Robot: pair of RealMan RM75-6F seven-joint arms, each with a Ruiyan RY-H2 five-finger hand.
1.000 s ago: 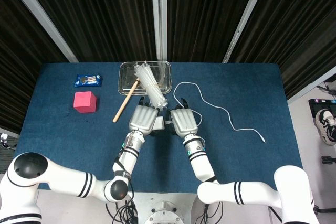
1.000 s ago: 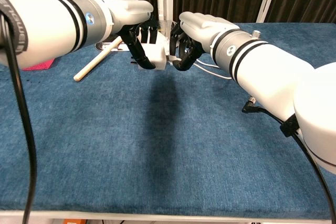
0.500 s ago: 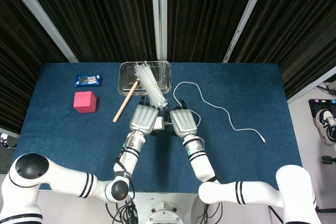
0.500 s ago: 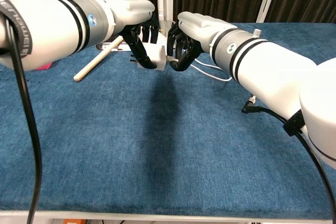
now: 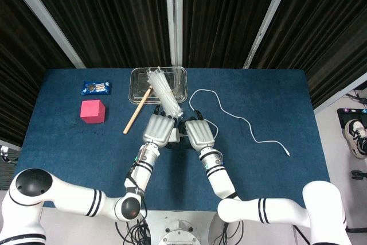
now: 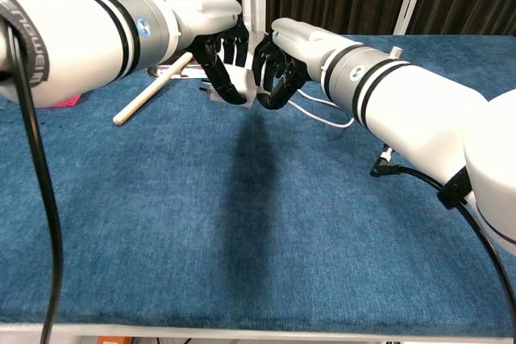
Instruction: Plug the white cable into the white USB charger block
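Dark pleated curtains hang behind a blue cloth-covered table (image 5: 269, 96), above which both hands meet near the middle. Hidden parts first: the plug end of the white cable (image 5: 241, 117) disappears under the right hand (image 5: 199, 133), so the connector and the charger's port cannot be made out from either view, and whether the two are mated cannot be told. The white USB charger block (image 6: 239, 82) is largely in view between the dark fingers (image 6: 216, 66) of the left hand (image 5: 158, 129) — the fingers curl around it and clamp it, holding it off the cloth. The right hand's fingers (image 6: 274, 78) are curled inward as well, closed on the cable's near end just beside the block; the two hands almost touch. From there the cable runs out in a loop toward the back, then trails rightward across the table to a free end (image 5: 286, 154) lying well apart from the hands. Behind the hands sits a clear tray (image 5: 137, 91) with a bundle of white zip ties (image 5: 163, 91) lying across it, and a wooden stick (image 5: 137, 111) slants from the tray's front edge. At far left rest a pink cube (image 5: 93, 111) and a small blue packet (image 5: 96, 88).
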